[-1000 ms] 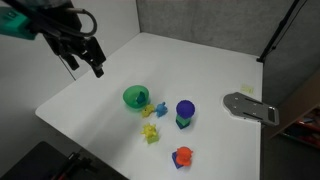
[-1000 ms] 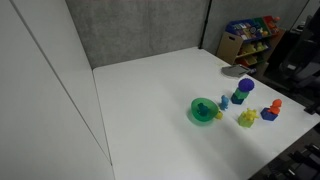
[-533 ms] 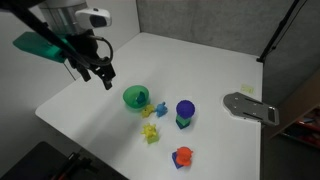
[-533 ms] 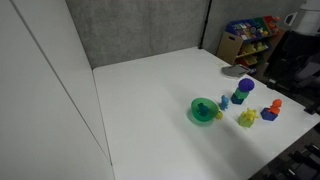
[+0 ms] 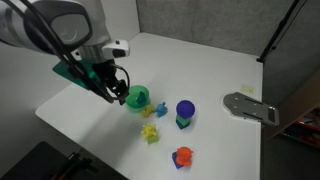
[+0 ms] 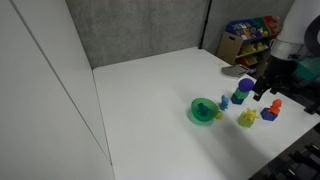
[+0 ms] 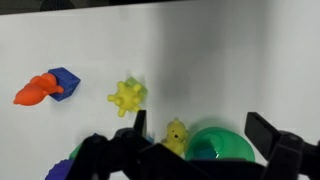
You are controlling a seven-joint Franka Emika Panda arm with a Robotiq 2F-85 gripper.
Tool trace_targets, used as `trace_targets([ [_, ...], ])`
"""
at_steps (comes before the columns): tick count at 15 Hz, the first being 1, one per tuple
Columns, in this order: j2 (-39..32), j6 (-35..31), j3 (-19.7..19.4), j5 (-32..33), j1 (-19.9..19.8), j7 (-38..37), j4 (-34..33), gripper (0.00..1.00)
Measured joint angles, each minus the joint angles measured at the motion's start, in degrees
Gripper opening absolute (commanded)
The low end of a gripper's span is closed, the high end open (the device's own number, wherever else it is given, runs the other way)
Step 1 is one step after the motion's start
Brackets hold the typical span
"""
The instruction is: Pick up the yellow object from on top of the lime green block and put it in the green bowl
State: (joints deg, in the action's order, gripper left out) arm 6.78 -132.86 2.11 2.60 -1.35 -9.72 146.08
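**Gripper open high above the worktop; yellow piece toward the near edge**

The white worktop (image 5: 205, 60) is taken in by both exterior views. The Panda arm (image 5: 62, 28) is reached in over the part of it nearest the bowl. A grey metal plate (image 5: 250, 107) lies by a side edge, well apart from the toys.

The green bowl (image 5: 140, 97) stands near the middle of the worktop, with the gripper (image 5: 121, 93) hung far higher than its rim. In the wrist view the fingers (image 7: 262, 128) are seen spread wide with nothing between them, so the gripper is judged open and empty. A purple ball (image 5: 185, 110) on a darker green block stands further along; an orange piece (image 5: 182, 156) lies close to the near edge; a yellow-and-blue pair (image 5: 155, 108) sits just beside the bowl and is not to be mistaken for the target.

The yellow object (image 5: 152, 132) lies between the bowl and the near edge, apart from both, and it is not yet grasped. The lime green block (image 5: 152, 139) beneath it can hardly be told from it. From the gripper the object lies past the bowl toward the near edge; in the wrist view it is placed up and to one side of the finger gap. No long axis can be made out in its knobbly shape, so no finger alignment is judged to be favoured.

No brand, label or writing can be read.
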Motion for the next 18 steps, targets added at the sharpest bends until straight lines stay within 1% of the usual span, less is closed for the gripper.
trace_targets([
  [5, -7.43, -7.77, -2.13, 3.36, -0.99, -3.62, 0.07, 1.0],
  [12, -17.69, -16.56, -7.01, 10.05, -1.07, -10.02, -1.06, 1.0],
  [15, -22.03, -19.11, -9.96, 12.94, -0.33, -12.6, -2.53, 1.0],
  [18, -26.11, -20.45, -12.8, 13.85, 1.62, -14.14, -4.52, 1.0],
])
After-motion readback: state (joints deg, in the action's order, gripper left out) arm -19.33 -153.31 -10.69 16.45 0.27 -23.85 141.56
